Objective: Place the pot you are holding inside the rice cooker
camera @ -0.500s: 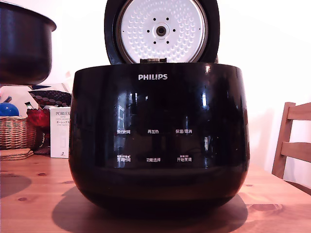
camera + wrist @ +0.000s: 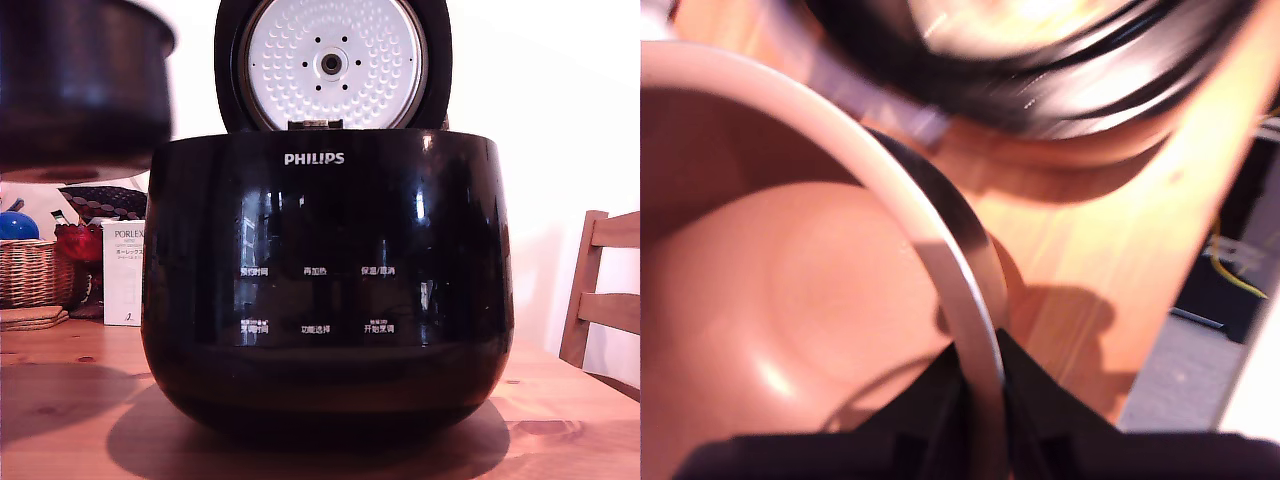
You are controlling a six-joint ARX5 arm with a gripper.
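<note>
The pot [image 2: 80, 90] hangs blurred in the air at the exterior view's upper left, its side close to the rice cooker's upper edge. The glossy black PHILIPS rice cooker [image 2: 330, 290] stands mid-table with its lid [image 2: 332, 62] swung up, showing the dimpled silver plate. The wrist view looks into the pot's coppery inside [image 2: 790, 290]. There my gripper [image 2: 980, 365] is shut on the pale rim, one dark finger [image 2: 1035, 395] outside the wall and one inside. The cooker [image 2: 1040, 60] is a dark blur beyond the pot. My gripper is out of sight in the exterior view.
At the exterior view's left, behind the cooker, stand a wicker basket [image 2: 35, 272], a blue ball [image 2: 17, 225], a red object [image 2: 78, 242] and a white box [image 2: 123, 270]. A wooden chair [image 2: 605, 290] is at the right. The wrist view shows the table's edge [image 2: 1200, 230].
The pot has moved towards the exterior view's right, closer to the cooker, and now shows motion blur. The cooker and its lid have not moved.
</note>
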